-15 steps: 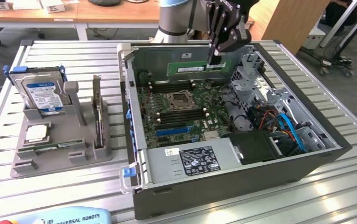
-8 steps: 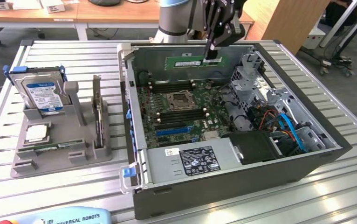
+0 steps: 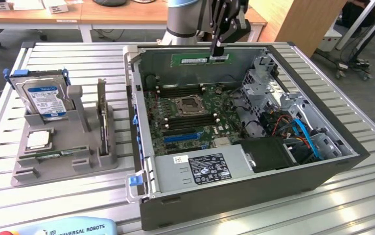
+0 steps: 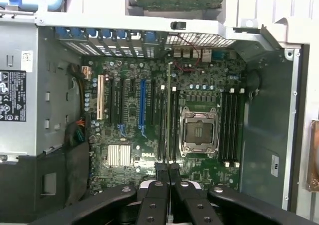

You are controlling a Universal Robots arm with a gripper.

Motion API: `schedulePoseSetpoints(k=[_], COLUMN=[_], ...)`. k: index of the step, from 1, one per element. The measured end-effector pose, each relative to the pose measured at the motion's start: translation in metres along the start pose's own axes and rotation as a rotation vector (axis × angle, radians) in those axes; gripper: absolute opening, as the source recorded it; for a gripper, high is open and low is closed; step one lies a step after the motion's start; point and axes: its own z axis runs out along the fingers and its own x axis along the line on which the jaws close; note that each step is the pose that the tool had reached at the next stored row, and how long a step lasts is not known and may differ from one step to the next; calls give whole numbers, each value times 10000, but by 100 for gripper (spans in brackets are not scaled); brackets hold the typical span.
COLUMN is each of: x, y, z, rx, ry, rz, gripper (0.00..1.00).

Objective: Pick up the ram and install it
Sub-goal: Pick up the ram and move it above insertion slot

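The ram (image 3: pixel 193 59) is a long green stick hanging level over the far side of the open computer case (image 3: pixel 318 176), well above the motherboard (image 3: pixel 194 115). My gripper (image 3: pixel 218 50) is shut on it from above, near the end towards the exterior view's right. In the wrist view the ram (image 4: pixel 169 110) shows edge-on as a thin line running out from my fingertips (image 4: pixel 162 169). It hangs roughly parallel to the black memory slots (image 4: pixel 174 120) beside the CPU socket (image 4: pixel 199 130).
A grey fixture (image 3: pixel 63 156) at the exterior view's left holds a silver hard drive (image 3: pixel 44 95) with a blue label and another green stick (image 3: pixel 101 110) standing upright. The power supply (image 3: pixel 200 169), drive cage (image 3: pixel 266 88) and cables (image 3: pixel 305 137) crowd the case.
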Motion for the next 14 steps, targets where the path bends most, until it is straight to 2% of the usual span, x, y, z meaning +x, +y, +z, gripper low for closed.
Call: schedulePoseSetpoints(k=[6, 14], x=[-8, -6], y=[-1, -3], z=[33, 182], rx=[0, -1], ry=[-3, -2], rz=[0, 1], gripper=[11, 11])
